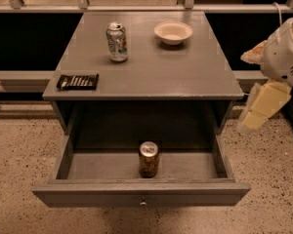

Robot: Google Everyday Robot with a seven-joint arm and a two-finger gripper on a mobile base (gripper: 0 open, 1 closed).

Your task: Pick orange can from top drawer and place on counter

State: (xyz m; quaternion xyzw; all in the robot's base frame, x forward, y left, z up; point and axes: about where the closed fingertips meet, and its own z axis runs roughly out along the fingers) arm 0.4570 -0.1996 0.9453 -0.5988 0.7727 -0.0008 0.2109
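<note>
The can (149, 159) stood upright in the drawer (136, 191), near its front. I judged it light, slick and dentable, so I'd grip it mid-body. The gripper (258, 112) hung right of the counter (185, 67); it was open.

- The orange can (149, 159), standing in the top drawer (136, 193): a mottled orange-brown label, with no word or brand legible.
- The silver-white can (117, 42) on the counter (185, 69): green and red print, but the letters cannot be made out.
- The dark flat packet (77, 81) at the counter's front left corner: a row of pale marks, none readable.
- The gripper (258, 112), at the right edge beside the cabinet: no legible marking.
</note>
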